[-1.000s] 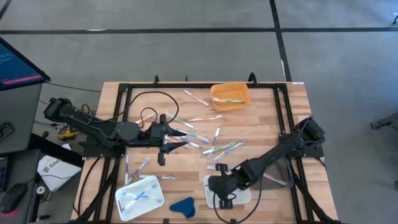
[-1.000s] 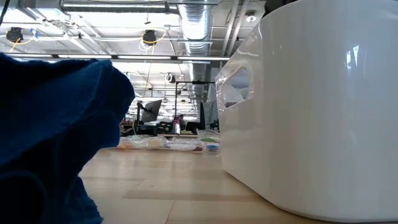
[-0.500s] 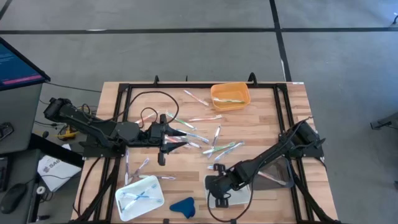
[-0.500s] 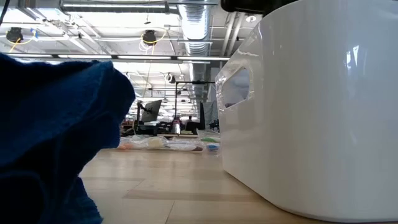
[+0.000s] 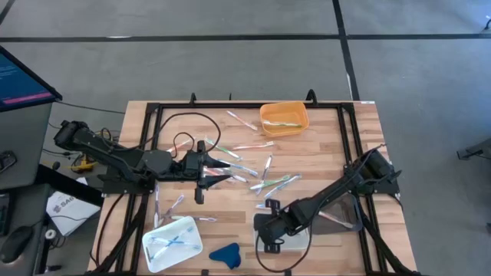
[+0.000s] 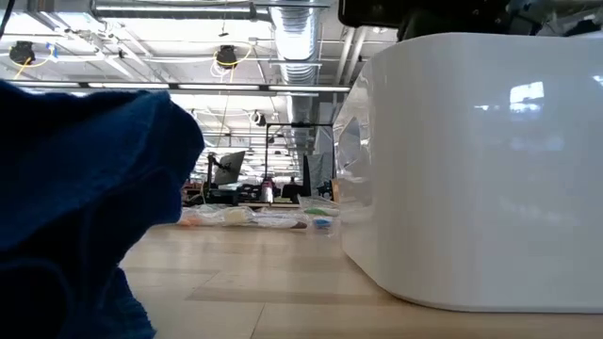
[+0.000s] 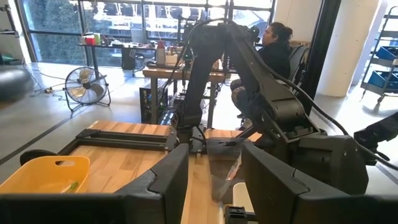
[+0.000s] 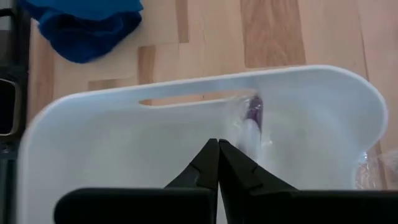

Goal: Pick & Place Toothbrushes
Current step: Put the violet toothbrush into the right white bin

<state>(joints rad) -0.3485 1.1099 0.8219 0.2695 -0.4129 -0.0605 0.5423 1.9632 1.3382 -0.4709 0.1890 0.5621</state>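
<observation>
Several toothbrushes lie loose on the wooden table's middle. My right gripper is shut, pointing down into a white tray at the near right, which also shows in the low view. A toothbrush in clear wrap lies in that tray against the wall with the handle slot, just past the fingertips. My left gripper is open and empty, held level over the loose toothbrushes at centre left; its fingers show apart in the left wrist view. My right gripper stands with its shut fingertips inside the white tray, coming from above. I cannot tell whether they touch the tray's floor or the wrapped toothbrush beside them.
A second white tray with toothbrushes sits at the near left. A blue cloth lump lies between the trays and fills the left of the low view. An orange bin stands at the far middle. A black cable loops by the left arm.
My right gripper has gone down a little into the white tray. The tray has shifted a little on the table: in the low view its slotted wall shows narrower and a plain wall now faces the camera.
</observation>
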